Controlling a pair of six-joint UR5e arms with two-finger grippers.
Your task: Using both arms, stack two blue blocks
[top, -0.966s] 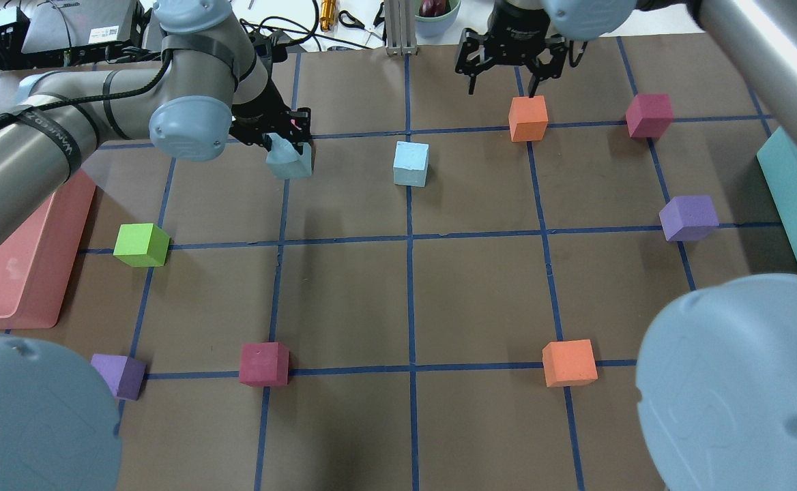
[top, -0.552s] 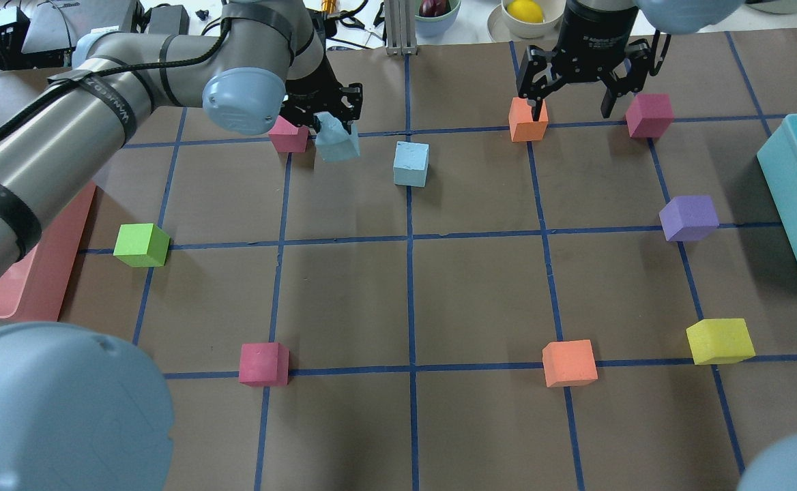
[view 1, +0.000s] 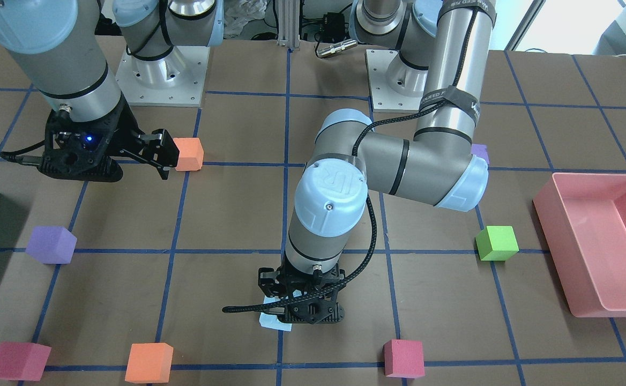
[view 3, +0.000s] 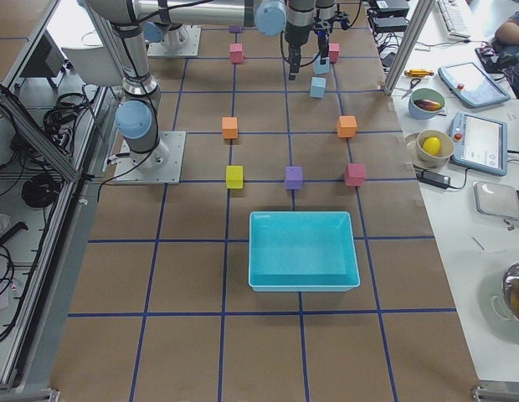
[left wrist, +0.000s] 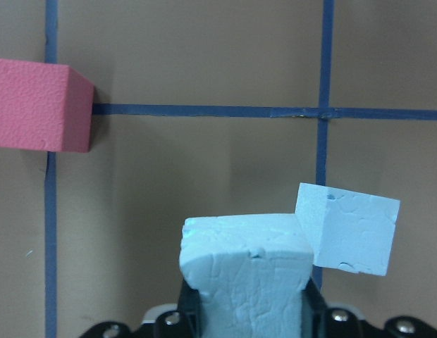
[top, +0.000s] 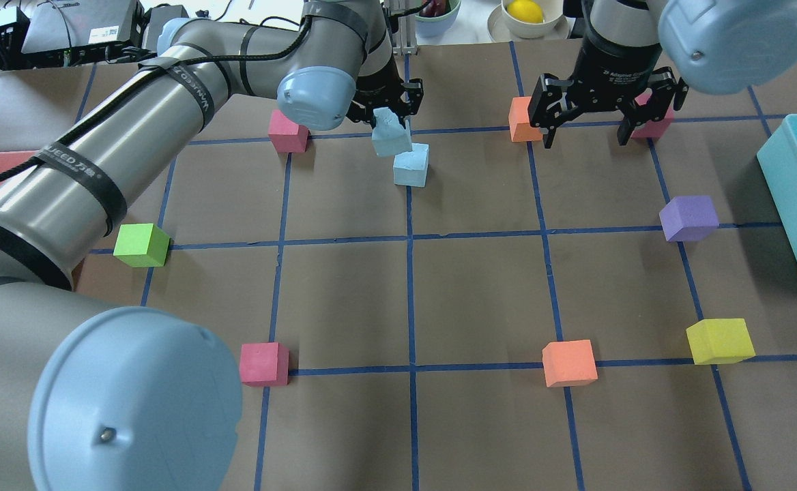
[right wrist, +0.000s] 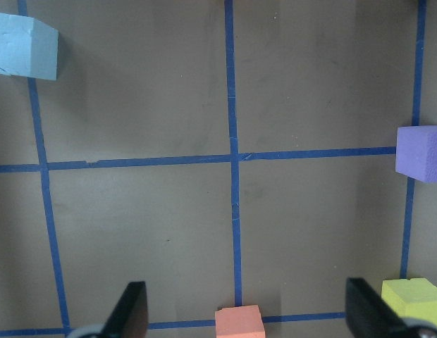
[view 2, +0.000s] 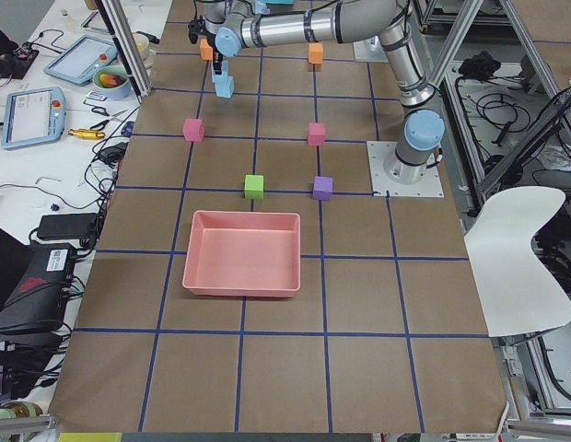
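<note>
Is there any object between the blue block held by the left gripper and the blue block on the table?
Nothing visible. The held blue block hangs close to the resting blue block; the pink cube lies off to the side.

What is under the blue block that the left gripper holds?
The second blue block rests on the table, lower and offset sideways. The held block in the left gripper covers the spot directly beneath.

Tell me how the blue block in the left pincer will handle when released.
Probably soft and light: the held blue block looks like pitted foam. Flat faces, so unlikely to roll. It hangs tilted in the left pincer, so it may tip off the resting blue block.
</note>
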